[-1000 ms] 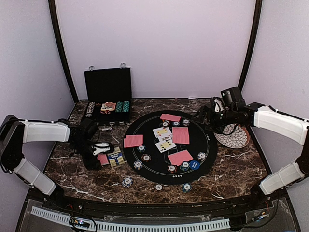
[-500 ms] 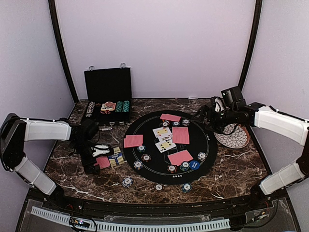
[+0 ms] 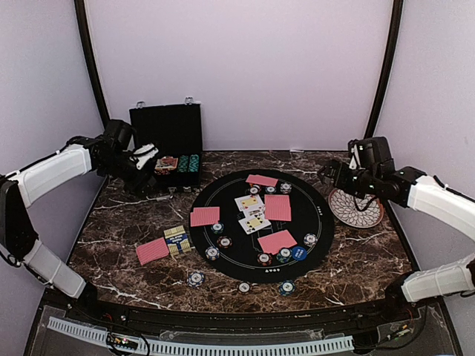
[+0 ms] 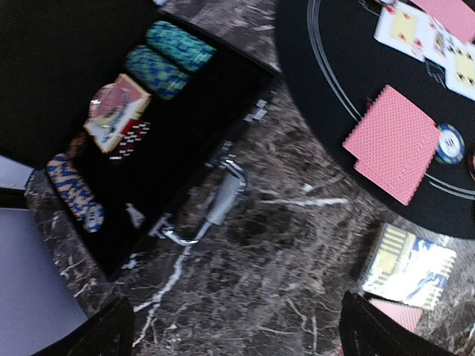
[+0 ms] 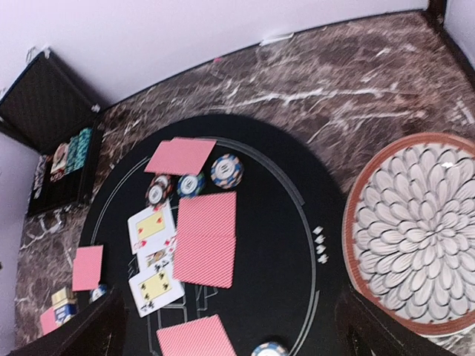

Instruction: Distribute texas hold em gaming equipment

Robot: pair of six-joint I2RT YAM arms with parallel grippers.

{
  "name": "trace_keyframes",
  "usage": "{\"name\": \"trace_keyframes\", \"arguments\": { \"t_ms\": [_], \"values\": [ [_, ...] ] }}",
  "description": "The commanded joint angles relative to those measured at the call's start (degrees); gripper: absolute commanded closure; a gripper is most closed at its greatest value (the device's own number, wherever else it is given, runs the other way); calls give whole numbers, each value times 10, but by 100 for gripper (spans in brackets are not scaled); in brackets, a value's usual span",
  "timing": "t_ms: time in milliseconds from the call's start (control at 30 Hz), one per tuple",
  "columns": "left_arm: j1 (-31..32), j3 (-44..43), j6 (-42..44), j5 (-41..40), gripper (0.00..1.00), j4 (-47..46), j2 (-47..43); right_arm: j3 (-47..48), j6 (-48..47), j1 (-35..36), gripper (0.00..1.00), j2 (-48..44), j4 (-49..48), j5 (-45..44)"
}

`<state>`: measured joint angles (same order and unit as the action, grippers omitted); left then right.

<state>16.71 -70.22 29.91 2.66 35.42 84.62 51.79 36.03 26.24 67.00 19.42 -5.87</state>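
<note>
Left gripper [image 3: 145,155] by case [image 3: 167,130] (jaws wide), right gripper [image 3: 332,173] near plate [image 3: 369,215]

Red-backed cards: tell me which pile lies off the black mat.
The pile on the marble beside the blue-and-yellow box; the other four lie on the round mat.

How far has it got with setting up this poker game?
Well along, it seems. Four red-backed card piles and face-up cards lie on the black mat, with chips beside them. Nothing is in hand: the left gripper and right gripper are open and empty. Possibly left: a fifth red pile lying off the mat on the marble, and stacked chips in the case.
</note>
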Motion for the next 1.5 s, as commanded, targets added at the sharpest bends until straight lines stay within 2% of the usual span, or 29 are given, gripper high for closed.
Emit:
{"name": "trace_keyframes", "arguments": {
  "t_ms": [0, 67, 167, 233, 367, 567, 700, 1033, 1100, 1200, 1367, 1400, 1467],
  "values": [
    [-41, 30, -29, -47, 1, -118, -46, -55, -69, 1, 2, -56, -86, -190],
    [-80, 68, -41, -69, 1, -186, -61, -98, -120, 0, 2, -75, -149, -239],
    [-147, 96, -60, -56, 1, -225, -64, -163, -185, -6, 2, -92, -228, -300],
    [-187, 110, -80, -9, 1, -243, -66, -187, -178, -22, 2, -95, -252, -330],
    [-234, 181, -147, 58, 1, -334, -92, -255, -161, -68, 2, -107, -332, -308],
    [-239, 314, -240, 97, 1, -522, -99, -320, -193, -126, 1, -88, -441, -313],
    [-239, 404, -264, 113, 1, -651, -83, -375, -249, -150, 2, -84, -588, -318],
    [-238, 499, -291, 106, 1, -912, -19, -437, -302, -204, 1, 51, -849, -252],
    [-238, 492, -291, 98, 1, -909, -12, -438, -303, -206, 2, 67, -873, -237],
    [-237, 496, -294, 101, 1, -963, 22, -428, -313, -210, 1, 88, -889, -210],
    [-203, 487, -259, 72, 1, -952, 34, -428, -324, -216, 2, 123, -927, -190],
    [-201, 502, -259, 66, 1, -974, 32, -431, -327, -216, 2, 134, -943, -187],
    [-201, 551, -264, 52, 1, -1080, 46, -437, -334, -217, 1, 167, -988, -172]
  ]
}}
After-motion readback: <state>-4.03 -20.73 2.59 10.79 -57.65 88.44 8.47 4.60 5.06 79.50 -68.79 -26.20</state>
